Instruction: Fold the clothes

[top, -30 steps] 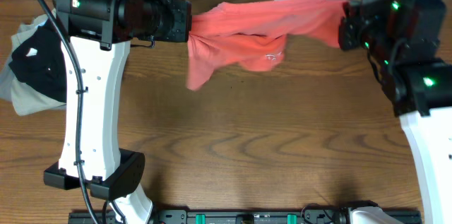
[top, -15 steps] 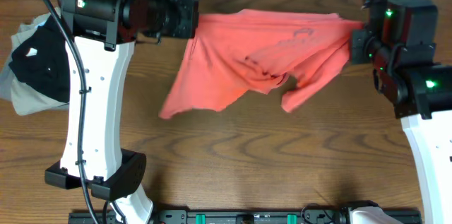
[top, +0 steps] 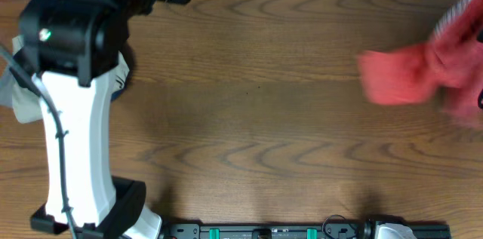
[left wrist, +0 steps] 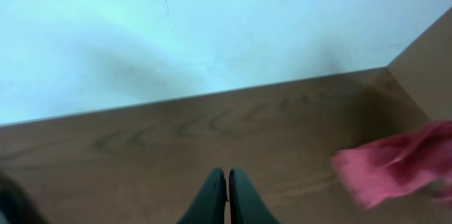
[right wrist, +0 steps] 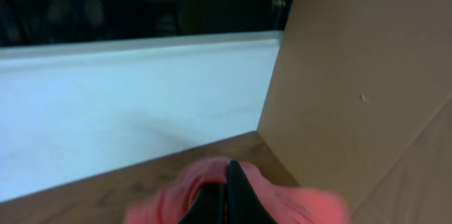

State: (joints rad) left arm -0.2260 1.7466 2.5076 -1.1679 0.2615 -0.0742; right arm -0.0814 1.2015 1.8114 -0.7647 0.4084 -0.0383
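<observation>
The coral-red shirt (top: 423, 69) is a blurred bunch at the table's far right edge in the overhead view. It also shows at the right of the left wrist view (left wrist: 395, 171). My right gripper (right wrist: 227, 181) is shut on the red shirt (right wrist: 296, 206), which wraps around its fingers; the arm is out of the overhead frame. My left gripper (left wrist: 227, 185) is shut and empty above bare wood. The left arm (top: 83, 35) stands at the upper left of the table.
A pile of dark and grey clothes (top: 15, 81) lies at the left edge, mostly hidden behind the left arm. The brown wooden table (top: 256, 118) fills the view. A white wall and a cardboard panel (right wrist: 367, 75) stand beyond the table's back right.
The left gripper let go of the shirt and rose at the upper left. The right gripper pulled the shirt fast to the right edge, where it is now bunched.
</observation>
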